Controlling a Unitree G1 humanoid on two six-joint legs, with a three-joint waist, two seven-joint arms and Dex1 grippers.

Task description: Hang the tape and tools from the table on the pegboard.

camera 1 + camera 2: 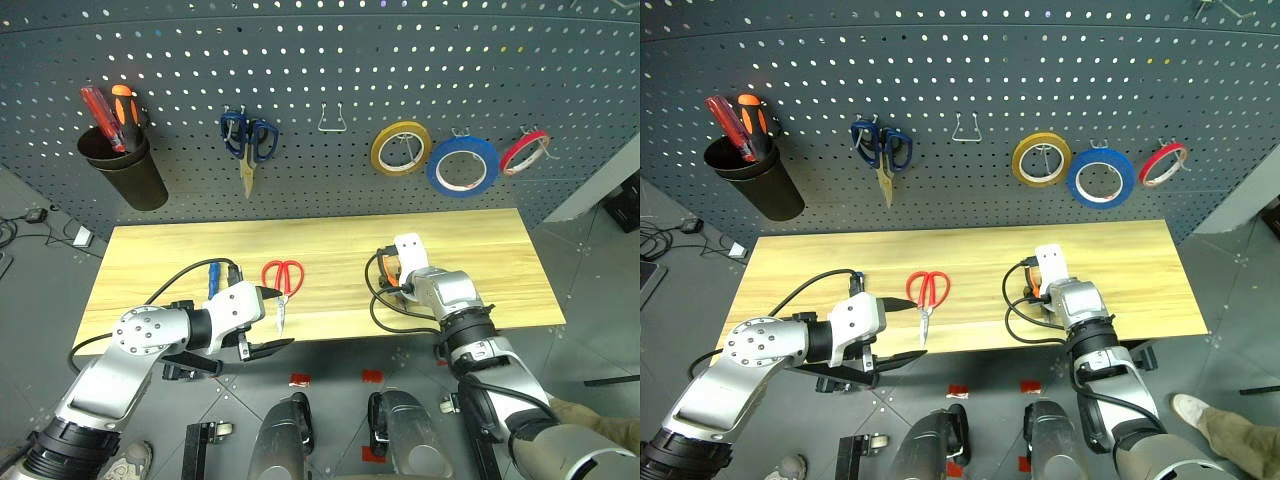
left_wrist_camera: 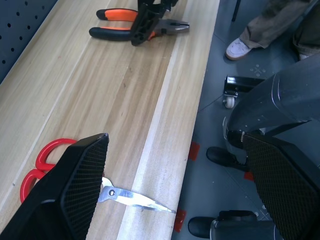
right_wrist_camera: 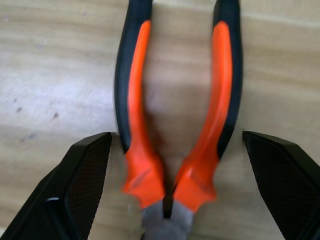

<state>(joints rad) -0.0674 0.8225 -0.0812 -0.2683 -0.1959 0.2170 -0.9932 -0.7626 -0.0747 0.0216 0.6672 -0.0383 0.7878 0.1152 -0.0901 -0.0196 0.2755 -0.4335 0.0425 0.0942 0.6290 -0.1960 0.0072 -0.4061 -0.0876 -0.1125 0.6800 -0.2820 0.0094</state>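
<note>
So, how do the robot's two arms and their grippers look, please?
Both arms are silver-grey metal with rounded joint housings and black sections. The left arm has a white wrist block, and a black cable loops along it. The right arm has a white wrist cover and looping black cables. The left gripper and the right gripper each have two black fingers with finely textured pads.

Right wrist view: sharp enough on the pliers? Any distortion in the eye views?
Right wrist view: orange-and-black-handled pliers are soft, their grey head smeared, between the wide-apart fingers of the right gripper. Left eye view: the dark grey pegboard hole rows bow and the light wood-top table edges curve.
</note>
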